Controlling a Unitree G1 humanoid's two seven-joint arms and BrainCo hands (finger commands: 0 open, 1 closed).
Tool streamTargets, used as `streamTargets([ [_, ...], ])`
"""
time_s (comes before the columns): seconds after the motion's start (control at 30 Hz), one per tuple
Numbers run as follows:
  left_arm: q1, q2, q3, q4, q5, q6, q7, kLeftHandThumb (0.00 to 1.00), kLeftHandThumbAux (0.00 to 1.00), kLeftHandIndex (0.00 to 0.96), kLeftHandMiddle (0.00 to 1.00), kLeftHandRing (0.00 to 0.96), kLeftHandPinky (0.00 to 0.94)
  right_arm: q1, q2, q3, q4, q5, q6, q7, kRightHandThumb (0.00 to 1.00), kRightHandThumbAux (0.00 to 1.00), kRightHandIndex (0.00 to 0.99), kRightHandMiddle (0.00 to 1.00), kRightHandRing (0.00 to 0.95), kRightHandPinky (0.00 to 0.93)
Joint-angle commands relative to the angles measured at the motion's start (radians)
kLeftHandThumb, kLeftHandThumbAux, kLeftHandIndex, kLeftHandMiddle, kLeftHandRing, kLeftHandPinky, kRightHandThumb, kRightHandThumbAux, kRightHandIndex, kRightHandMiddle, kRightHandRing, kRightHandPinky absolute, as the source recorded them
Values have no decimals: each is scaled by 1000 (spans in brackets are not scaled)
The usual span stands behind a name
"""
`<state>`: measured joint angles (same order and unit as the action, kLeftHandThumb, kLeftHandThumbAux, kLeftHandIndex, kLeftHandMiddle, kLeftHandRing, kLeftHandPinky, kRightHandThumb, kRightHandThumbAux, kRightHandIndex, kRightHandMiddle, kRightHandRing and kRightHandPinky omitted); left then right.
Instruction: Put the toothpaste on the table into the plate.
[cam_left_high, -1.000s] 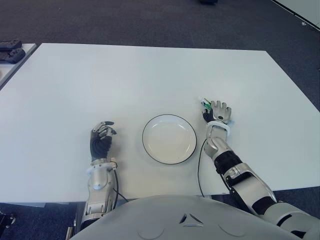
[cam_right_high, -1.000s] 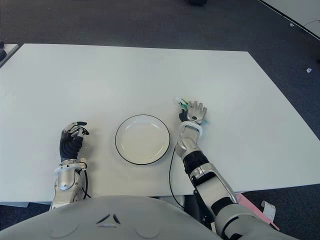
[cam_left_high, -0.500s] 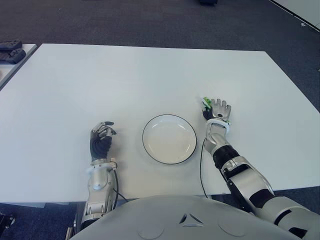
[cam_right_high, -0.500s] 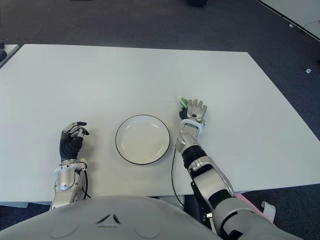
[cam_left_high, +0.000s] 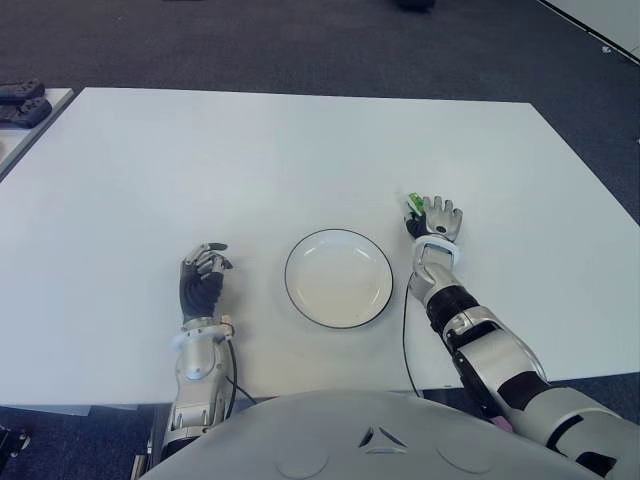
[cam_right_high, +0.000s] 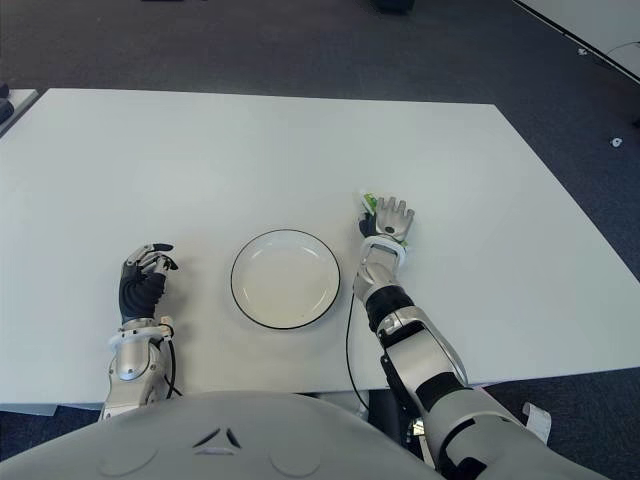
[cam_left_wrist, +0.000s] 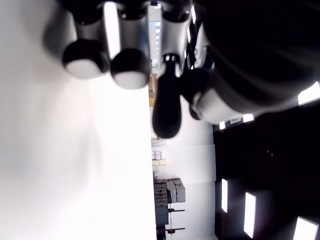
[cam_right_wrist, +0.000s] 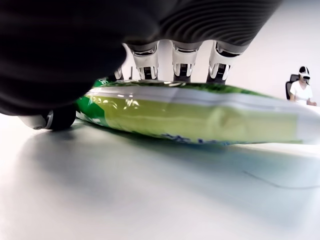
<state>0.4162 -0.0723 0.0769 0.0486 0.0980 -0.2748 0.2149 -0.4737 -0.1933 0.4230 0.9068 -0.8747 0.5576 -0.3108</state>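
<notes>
The toothpaste (cam_left_high: 411, 206) is a green and yellow tube lying on the white table (cam_left_high: 250, 160), just right of the plate. My right hand (cam_left_high: 437, 220) lies over it, palm down. In the right wrist view the tube (cam_right_wrist: 200, 117) runs under my palm, with the fingers (cam_right_wrist: 183, 62) straight behind it and the thumb (cam_right_wrist: 60, 117) at its end; the hand is not closed round it. The white plate with a dark rim (cam_left_high: 290, 262) sits at the table's near middle and holds nothing. My left hand (cam_left_high: 203, 275) shows left of the plate, fingers curled, holding nothing.
Black devices (cam_left_high: 20, 100) lie on a side table at the far left. A thin cable (cam_left_high: 404, 330) runs along my right forearm near the plate's right edge. A seated person (cam_right_wrist: 302, 85) shows far off in the right wrist view.
My right hand has edged a little farther over the tube and its forearm has swung slightly away from the plate. More of the tube's green end shows beside the thumb. The left hand is unchanged.
</notes>
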Motion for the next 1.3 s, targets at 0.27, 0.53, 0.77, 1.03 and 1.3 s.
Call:
streamTargets([
  [0.27, 13, -6, 8, 21, 1, 50, 11, 708, 714, 440, 904, 898, 889, 127, 30, -91, 101, 175, -139, -91, 748, 404, 276, 211, 236, 357],
  [0.53, 15, -4, 7, 18, 4, 46, 9, 707, 715, 440, 901, 895, 881, 134, 43, -161, 94, 252, -226, -167, 833, 654, 442, 486, 573, 628],
  [0.77, 12, -3, 8, 23, 10, 45, 13, 707, 716, 440, 894, 892, 880, 129, 48, -177, 89, 270, -232, -177, 930, 650, 442, 500, 544, 640],
  [1.03, 8, -4, 11, 25, 8, 50, 13, 707, 716, 440, 898, 895, 886, 125, 54, -185, 81, 279, -227, -183, 951, 654, 431, 477, 496, 655],
  [1.3, 5, -5, 14, 22, 8, 58, 13, 707, 715, 440, 905, 897, 884, 126, 56, -192, 67, 281, -232, -188, 952, 655, 428, 477, 488, 668],
])
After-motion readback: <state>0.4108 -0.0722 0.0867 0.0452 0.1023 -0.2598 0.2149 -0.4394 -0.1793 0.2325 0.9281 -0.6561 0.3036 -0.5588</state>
